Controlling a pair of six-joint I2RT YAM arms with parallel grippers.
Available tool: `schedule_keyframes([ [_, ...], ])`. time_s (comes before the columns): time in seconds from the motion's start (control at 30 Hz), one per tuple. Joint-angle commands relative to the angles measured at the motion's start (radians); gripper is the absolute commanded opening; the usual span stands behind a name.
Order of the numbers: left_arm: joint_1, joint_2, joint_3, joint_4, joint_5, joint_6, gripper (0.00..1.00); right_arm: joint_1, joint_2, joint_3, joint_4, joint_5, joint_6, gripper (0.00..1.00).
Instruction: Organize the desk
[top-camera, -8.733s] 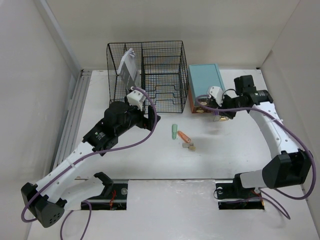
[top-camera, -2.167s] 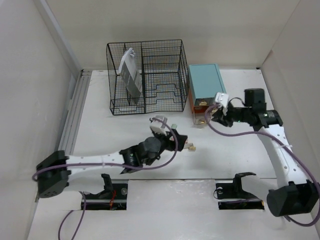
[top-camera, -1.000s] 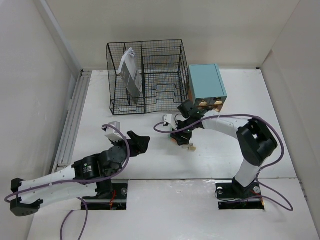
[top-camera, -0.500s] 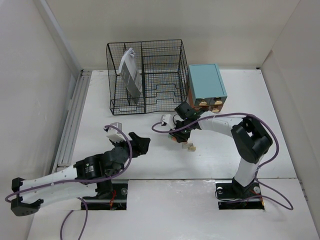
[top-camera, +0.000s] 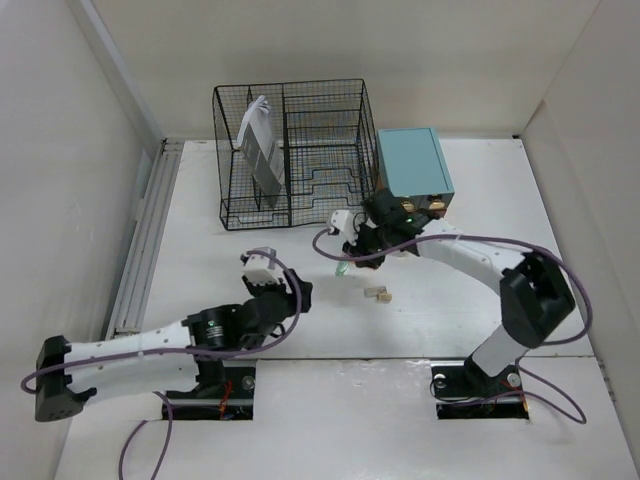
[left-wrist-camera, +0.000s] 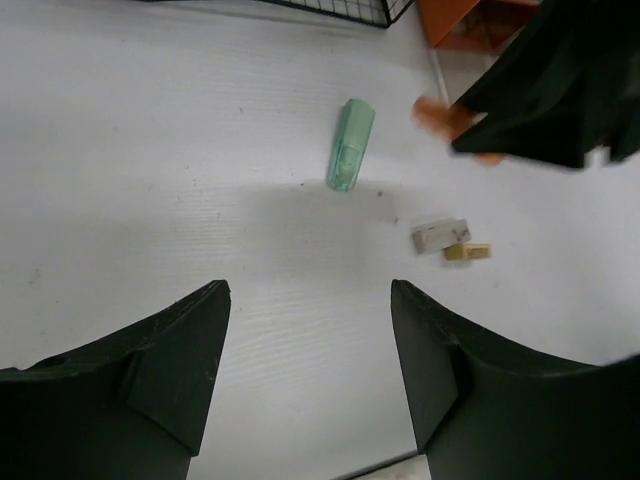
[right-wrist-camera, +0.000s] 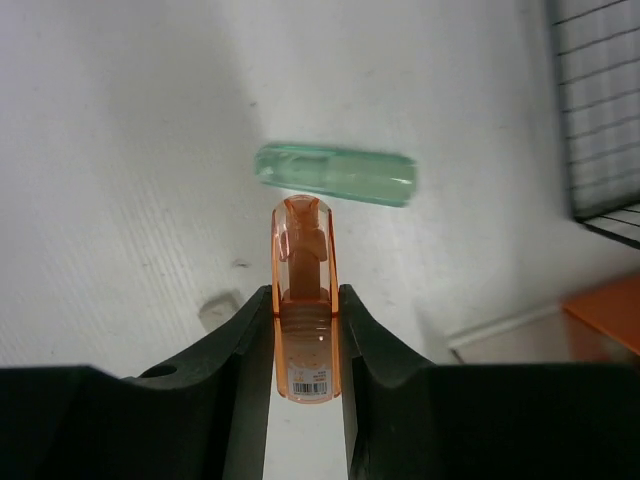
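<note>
Bright even light, soft shadows, perhaps slight motion blur.

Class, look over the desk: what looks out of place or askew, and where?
A green tube and two small blocks lie loose and skewed on the desk, outside the wire organizer. The right claw holds an orange item.

Top camera sits high above the near edge, looking down over the whole desk (top-camera: 200, 250). Left wrist camera rides low, angled forward across the desk. Right wrist camera stares down from very close, and all three catch the green tube (left-wrist-camera: 350, 158).
</note>
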Motion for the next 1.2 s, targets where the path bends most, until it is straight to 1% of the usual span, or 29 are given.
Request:
schedule_keyframes([
  [0.0, -0.006, 0.107, 0.008, 0.131, -0.003, 0.071, 0.62, -0.072, -0.105, 0.060, 0.005, 0.022, -0.017, 0.00],
  [0.03, -0.006, 0.166, 0.017, 0.181, -0.003, 0.082, 0.62, -0.090, -0.121, 0.060, 0.005, 0.022, -0.017, 0.00],
  [0.13, 0.046, 0.254, 0.028, 0.266, 0.059, 0.146, 0.58, -0.153, -0.173, 0.060, 0.023, 0.086, -0.017, 0.00],
  [0.17, 0.078, 0.314, 0.037, 0.321, 0.097, 0.163, 0.56, -0.167, -0.184, 0.060, 0.023, 0.111, -0.017, 0.00],
  [0.2, 0.095, 0.345, 0.048, 0.342, 0.117, 0.179, 0.56, -0.191, -0.194, 0.060, 0.023, 0.161, -0.017, 0.00],
  [0.23, 0.111, 0.375, 0.060, 0.361, 0.135, 0.193, 0.55, -0.207, -0.194, 0.060, 0.023, 0.178, -0.017, 0.00],
  [0.27, 0.134, 0.438, 0.088, 0.391, 0.160, 0.219, 0.55, -0.223, -0.194, 0.072, 0.023, 0.178, -0.017, 0.00],
  [0.33, 0.148, 0.498, 0.120, 0.415, 0.180, 0.245, 0.55, -0.263, -0.185, 0.087, 0.004, 0.168, -0.017, 0.00],
  [0.5, 0.187, 0.670, 0.214, 0.500, 0.230, 0.302, 0.55, -0.302, -0.144, 0.116, -0.009, 0.168, -0.050, 0.00],
  [0.53, 0.200, 0.690, 0.224, 0.510, 0.255, 0.315, 0.55, -0.302, -0.126, 0.116, -0.009, 0.177, -0.050, 0.00],
  [0.67, 0.212, 0.773, 0.272, 0.531, 0.278, 0.340, 0.55, -0.323, -0.086, 0.126, -0.009, 0.177, -0.060, 0.01],
  [0.7, 0.212, 0.786, 0.283, 0.531, 0.289, 0.352, 0.56, -0.323, -0.085, 0.135, -0.009, 0.177, -0.060, 0.01],
  [0.77, 0.223, 0.825, 0.306, 0.531, 0.298, 0.352, 0.56, -0.323, -0.060, 0.135, -0.020, 0.168, -0.071, 0.03],
  [0.83, 0.232, 0.862, 0.319, 0.531, 0.307, 0.362, 0.59, -0.323, -0.047, 0.135, -0.020, 0.168, -0.080, 0.05],
  [0.9, 0.243, 0.885, 0.333, 0.531, 0.318, 0.371, 0.59, -0.323, -0.038, 0.135, -0.020, 0.181, -0.080, 0.05],
  [0.93, 0.243, 0.895, 0.346, 0.531, 0.318, 0.371, 0.60, -0.323, -0.027, 0.135, -0.020, 0.191, -0.080, 0.07],
  [1.0, 0.264, 0.925, 0.356, 0.531, 0.330, 0.380, 0.60, -0.323, -0.018, 0.144, -0.020, 0.200, -0.080, 0.12],
  [1.03, 0.264, 0.925, 0.356, 0.542, 0.330, 0.380, 0.60, -0.323, -0.009, 0.144, -0.020, 0.200, -0.080, 0.17],
  [1.07, 0.264, 0.949, 0.367, 0.551, 0.330, 0.380, 0.60, -0.323, -0.009, 0.153, -0.020, 0.200, -0.080, 0.27],
  [1.17, 0.289, 0.981, 0.385, 0.551, 0.339, 0.389, 0.62, -0.323, -0.009, 0.153, -0.020, 0.200, -0.080, 0.35],
])
